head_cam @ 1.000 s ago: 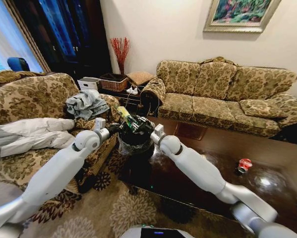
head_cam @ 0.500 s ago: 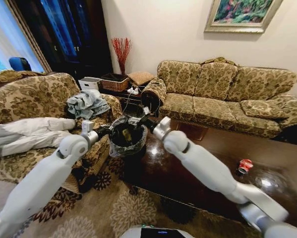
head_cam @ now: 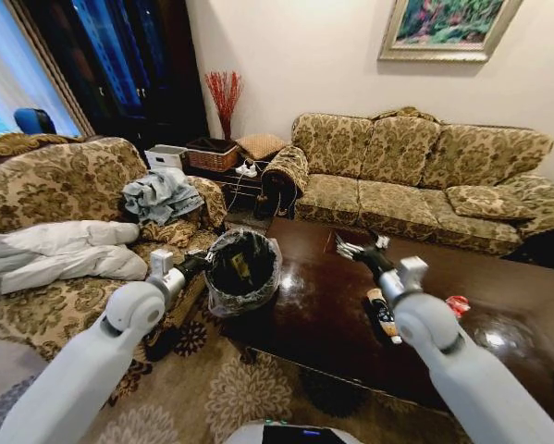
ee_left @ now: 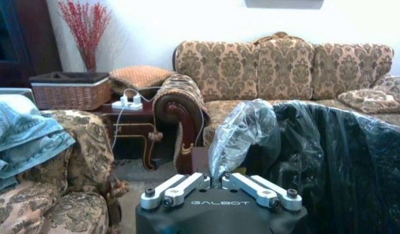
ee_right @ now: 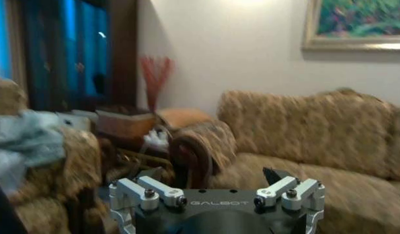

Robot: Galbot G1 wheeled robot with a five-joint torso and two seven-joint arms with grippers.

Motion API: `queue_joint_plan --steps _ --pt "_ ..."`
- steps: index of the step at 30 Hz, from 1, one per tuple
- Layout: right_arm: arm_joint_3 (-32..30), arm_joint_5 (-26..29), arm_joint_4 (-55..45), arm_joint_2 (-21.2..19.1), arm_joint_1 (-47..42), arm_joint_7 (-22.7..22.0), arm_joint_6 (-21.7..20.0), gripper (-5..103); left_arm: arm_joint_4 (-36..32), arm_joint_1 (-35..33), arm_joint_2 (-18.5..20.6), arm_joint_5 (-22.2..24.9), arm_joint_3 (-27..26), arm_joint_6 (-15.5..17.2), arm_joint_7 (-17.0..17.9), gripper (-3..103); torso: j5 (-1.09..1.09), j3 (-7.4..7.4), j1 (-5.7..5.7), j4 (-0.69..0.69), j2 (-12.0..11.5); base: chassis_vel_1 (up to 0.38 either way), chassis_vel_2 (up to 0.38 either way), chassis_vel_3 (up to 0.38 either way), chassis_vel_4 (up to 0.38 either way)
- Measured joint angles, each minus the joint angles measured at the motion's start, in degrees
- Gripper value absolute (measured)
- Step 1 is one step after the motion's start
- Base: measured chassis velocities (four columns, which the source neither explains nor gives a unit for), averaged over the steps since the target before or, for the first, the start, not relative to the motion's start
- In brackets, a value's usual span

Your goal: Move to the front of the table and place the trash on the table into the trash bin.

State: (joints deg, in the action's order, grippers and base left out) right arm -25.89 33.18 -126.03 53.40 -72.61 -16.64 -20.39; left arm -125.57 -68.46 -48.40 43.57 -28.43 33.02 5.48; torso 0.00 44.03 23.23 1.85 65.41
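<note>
L gripper sits at the near-left rim of the trash bin, w/ its fingers pressed together on a fold of the grey bag liner; wrist view shows the plastic pinched between the tips, so it's holding the bin mouth up. Bin stands on the rug just off the table's left end, touching or nearly so; a green-yellow bottle lies inside it. Moving right: R gripper hangs over the table top, fingers spread wide, nothing between them. Just below it on the wood lies the brown bottle, on its side, cap end toward the robot. Further right, the crushed red can, well apart from the bin. Silver-white can — can't find it. Judging by this, one item's binned, bottle and red can to go. Risks: bottle is round and the top is glossy, so an off-centre pinch prob. rolls it away or spins it out. Also, L grip is only on thin liner; any tug could tear the bag or tip the bin. Red can is far over; the reach may be a stretch w/out repositioning.
</note>
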Motion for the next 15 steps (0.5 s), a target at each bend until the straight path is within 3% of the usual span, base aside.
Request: queue_joint_plan --steps 6,15 --pt "-3.24 -1.65 0.16 2.33 -4.67 2.65 2.43 100 -0.77 -1.05 -0.83 -1.50 0.70 0.02 -0.06 4 -0.01 0.00 0.01 0.01 0.00 0.000 0.000 0.000 0.000" --pt "-2.04 -2.32 -0.47 4.23 -4.99 2.88 2.65 100 -1.91 -3.32 -1.07 -2.06 -1.43 -0.12 -0.64 4 -0.01 0.01 0.01 0.02 0.00 -0.008 -0.015 -0.014 -0.009"
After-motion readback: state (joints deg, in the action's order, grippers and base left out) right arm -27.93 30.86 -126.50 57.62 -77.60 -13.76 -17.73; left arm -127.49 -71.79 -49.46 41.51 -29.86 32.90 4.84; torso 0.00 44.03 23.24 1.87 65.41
